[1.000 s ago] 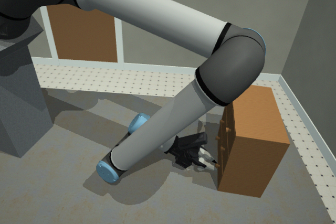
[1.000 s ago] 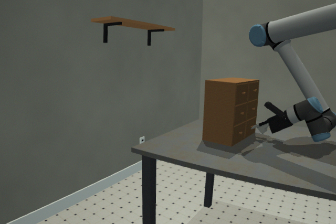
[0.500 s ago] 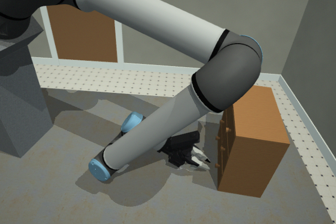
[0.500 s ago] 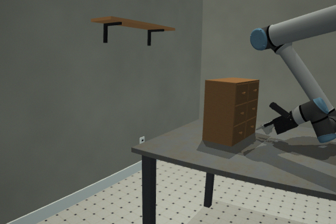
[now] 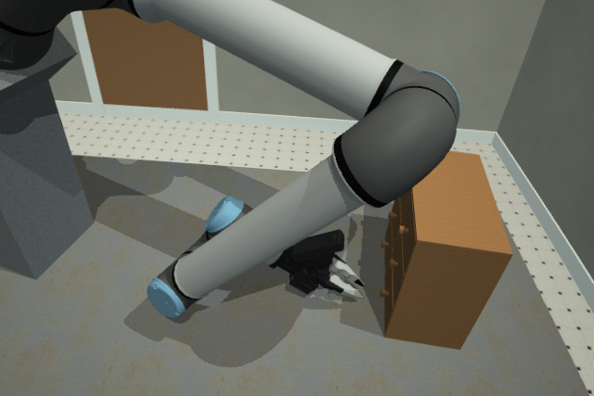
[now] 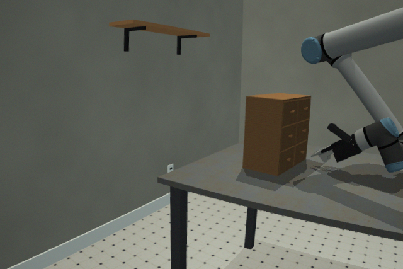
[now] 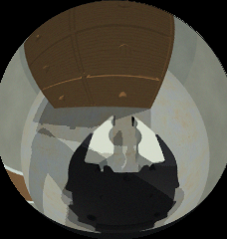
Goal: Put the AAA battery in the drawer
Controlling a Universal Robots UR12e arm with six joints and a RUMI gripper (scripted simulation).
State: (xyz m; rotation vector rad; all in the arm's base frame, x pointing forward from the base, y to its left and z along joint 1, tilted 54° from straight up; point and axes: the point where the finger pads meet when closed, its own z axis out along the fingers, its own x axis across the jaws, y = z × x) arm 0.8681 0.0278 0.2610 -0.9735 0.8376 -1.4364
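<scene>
The wooden chest (image 5: 445, 286) (image 6: 262, 132) (image 7: 118, 62) stands upright on the table, with two columns of three drawers. All its drawers look shut or nearly so; a tiny gap cannot be ruled out. My gripper (image 5: 360, 288) (image 6: 316, 156) (image 7: 122, 117) is slightly open, with nothing seen between its fingertips. It is low in front of the chest, a short way back from the bottom right drawer's knob (image 5: 384, 292) (image 6: 302, 152) (image 7: 122, 94) and not touching it. No AAA battery shows in any view; the drawers' insides are hidden.
The table (image 5: 144, 372) (image 6: 208, 179) extends around the chest, with its edge beyond the chest's back. The arm's forearm (image 5: 283, 219) crosses over part of the table. The grey pedestal (image 5: 38, 181) stands at the left. A wall shelf (image 6: 162, 28) hangs high above the table.
</scene>
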